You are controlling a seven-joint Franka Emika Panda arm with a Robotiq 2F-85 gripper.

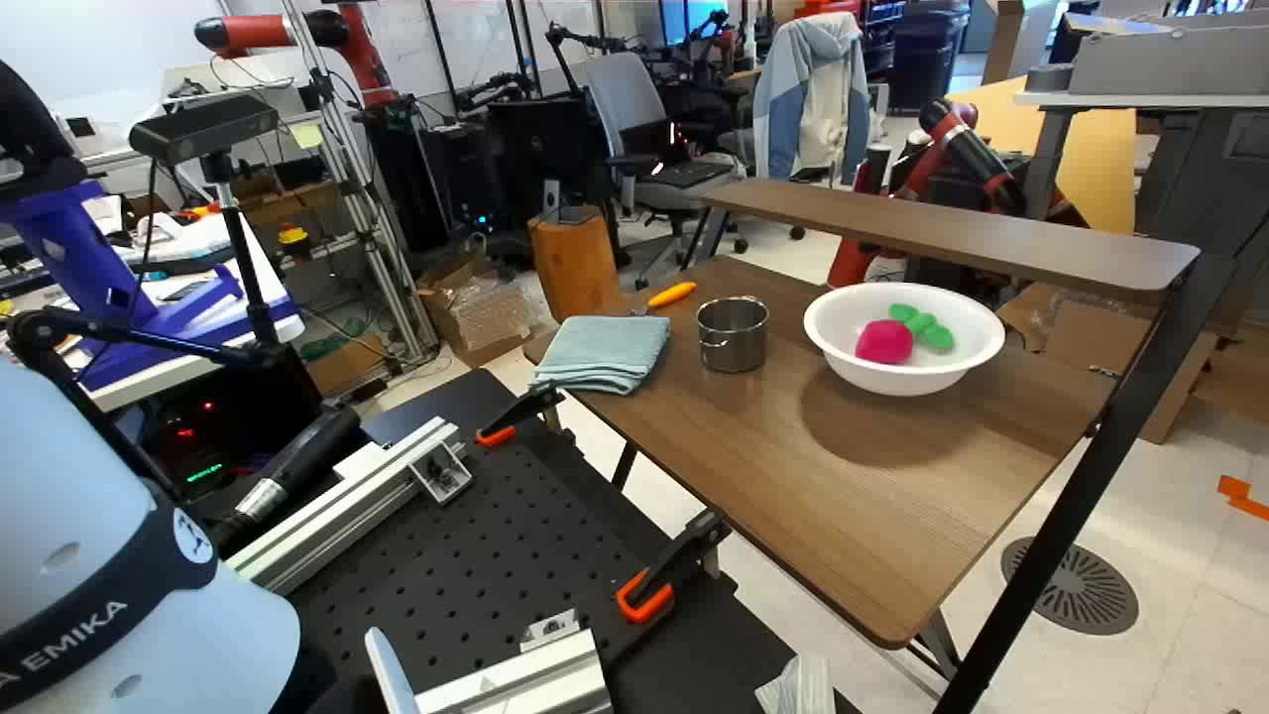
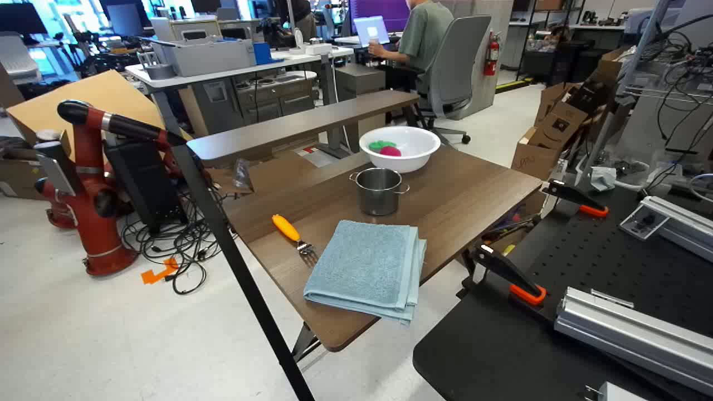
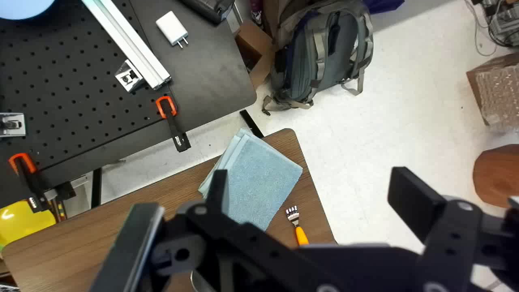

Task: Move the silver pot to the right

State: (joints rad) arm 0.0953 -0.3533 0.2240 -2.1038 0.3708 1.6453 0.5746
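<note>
The silver pot point(image 1: 734, 342) stands upright on the brown table point(image 1: 853, 516), between the folded blue cloth and the white bowl. The pot point(image 2: 379, 195) also shows in an exterior view with a thin handle on each side. In the wrist view only a sliver of metal rim point(image 3: 198, 282) shows at the bottom edge, mostly hidden behind the gripper. My gripper point(image 3: 314, 190) is open and empty, its fingers wide apart, above the cloth and fork end of the table. The gripper is out of view in both exterior views.
A white bowl point(image 1: 843, 365) with pink and green contents stands beside the pot. A folded blue cloth point(image 2: 362, 267) and an orange-handled fork point(image 2: 286, 227) lie at the table's end. A raised shelf point(image 1: 942, 230) runs along one side. Clamps point(image 1: 644, 595) sit on the black bench edge.
</note>
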